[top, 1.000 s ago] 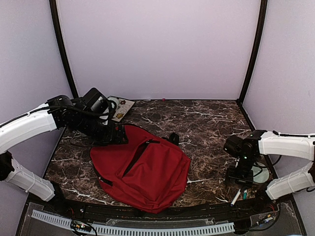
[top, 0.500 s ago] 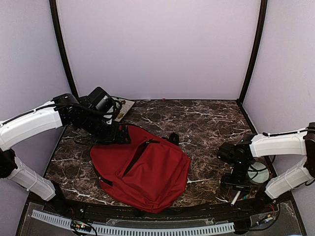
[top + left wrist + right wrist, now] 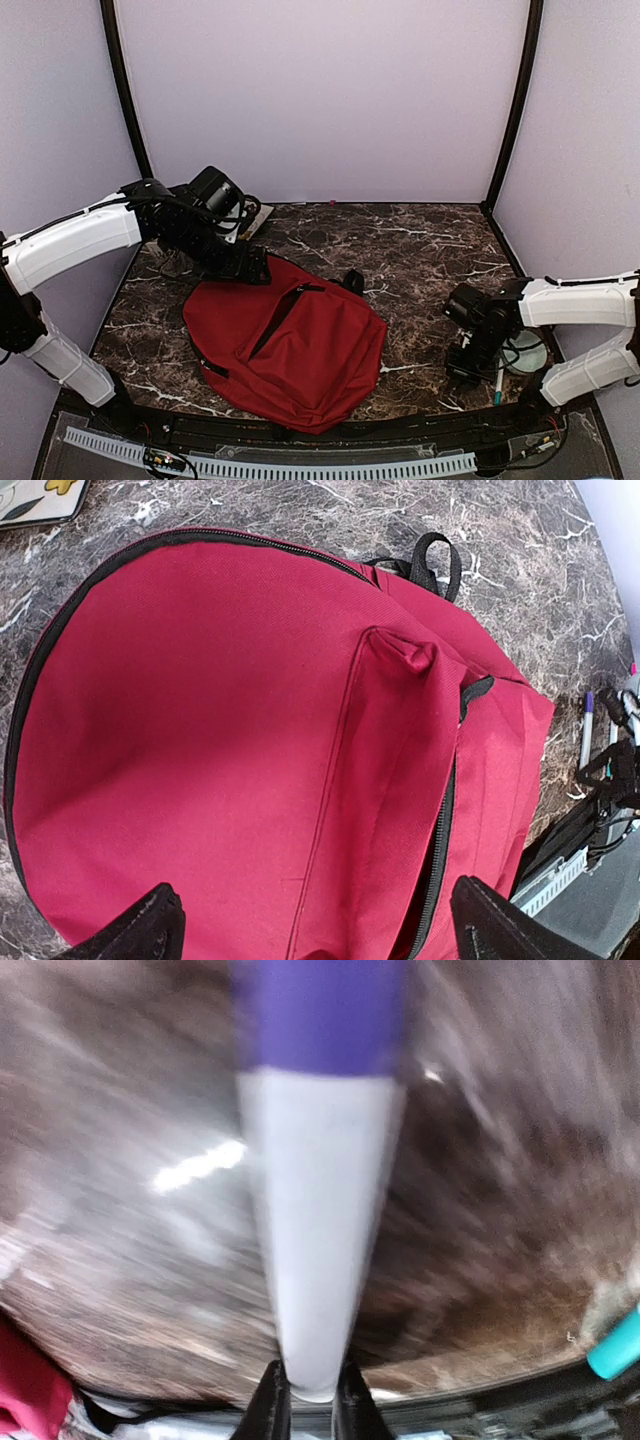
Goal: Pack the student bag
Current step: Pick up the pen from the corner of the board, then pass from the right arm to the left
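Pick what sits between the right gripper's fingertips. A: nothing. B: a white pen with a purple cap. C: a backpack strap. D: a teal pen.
B: the right wrist view shows the white pen with a purple cap pinched by its end in the right gripper; the teal pen lies off to the side.

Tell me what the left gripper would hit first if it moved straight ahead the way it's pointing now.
Most likely the student bag: the left gripper, jaws wide open, points down at its red front panel beside the pocket zipper, nothing in between. The distance to the fabric is unclear.
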### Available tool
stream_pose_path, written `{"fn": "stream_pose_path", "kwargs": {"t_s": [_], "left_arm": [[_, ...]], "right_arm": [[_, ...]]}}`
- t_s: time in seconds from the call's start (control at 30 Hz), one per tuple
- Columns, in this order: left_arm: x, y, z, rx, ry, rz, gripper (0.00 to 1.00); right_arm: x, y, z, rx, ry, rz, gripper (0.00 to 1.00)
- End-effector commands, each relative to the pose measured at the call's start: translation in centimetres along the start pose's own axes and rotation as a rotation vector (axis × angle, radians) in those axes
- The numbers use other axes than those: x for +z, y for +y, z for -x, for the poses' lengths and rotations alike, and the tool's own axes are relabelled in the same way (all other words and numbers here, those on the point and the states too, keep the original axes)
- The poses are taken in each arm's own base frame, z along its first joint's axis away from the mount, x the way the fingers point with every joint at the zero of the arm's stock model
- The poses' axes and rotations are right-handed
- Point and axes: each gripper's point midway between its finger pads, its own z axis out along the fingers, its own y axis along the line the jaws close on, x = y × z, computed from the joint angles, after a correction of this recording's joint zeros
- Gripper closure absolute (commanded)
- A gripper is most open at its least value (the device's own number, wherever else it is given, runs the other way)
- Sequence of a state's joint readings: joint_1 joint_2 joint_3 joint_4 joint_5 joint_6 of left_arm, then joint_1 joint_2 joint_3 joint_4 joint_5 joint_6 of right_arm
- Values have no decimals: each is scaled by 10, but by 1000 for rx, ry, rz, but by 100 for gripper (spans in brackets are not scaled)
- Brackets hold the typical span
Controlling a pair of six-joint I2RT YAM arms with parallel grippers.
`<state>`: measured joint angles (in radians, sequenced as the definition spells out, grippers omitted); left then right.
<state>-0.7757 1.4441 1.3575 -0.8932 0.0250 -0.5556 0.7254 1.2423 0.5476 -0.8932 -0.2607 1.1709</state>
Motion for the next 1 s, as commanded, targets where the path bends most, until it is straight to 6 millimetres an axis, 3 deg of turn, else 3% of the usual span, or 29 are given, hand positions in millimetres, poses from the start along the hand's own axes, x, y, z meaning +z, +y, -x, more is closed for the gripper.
{"fn": "stream_pose_path", "kwargs": {"t_s": [0.0, 0.07, 0.23, 0.33, 0.47, 0.67, 0.83, 0.97], "left_arm": [[-5, -3, 11, 53, 4, -12, 5], [-3, -5, 15, 63, 7, -13, 5], [-5, -10, 23, 90, -2, -22, 6], [-13, -18, 32, 110, -28, -60, 6], [-31, -43, 44, 158, -78, -186, 10], [-63, -95, 58, 188, -97, -453, 14], [-77, -132, 59, 189, -48, -669, 21], [-69, -143, 59, 173, 0, -736, 28]], "right_arm": [[-14, 55, 43, -87, -210, 156, 95], [-15, 63, 47, -120, -215, 147, 100], [-21, 94, 63, -267, -231, 100, 100], [-51, 134, 76, -387, -310, 136, 100], [-92, 184, 77, -549, -409, 238, 100], [-140, 244, 46, -818, -530, 365, 100], [-160, 266, 12, -1048, -612, 430, 100], [-173, 278, -18, -1206, -646, 505, 100]]}}
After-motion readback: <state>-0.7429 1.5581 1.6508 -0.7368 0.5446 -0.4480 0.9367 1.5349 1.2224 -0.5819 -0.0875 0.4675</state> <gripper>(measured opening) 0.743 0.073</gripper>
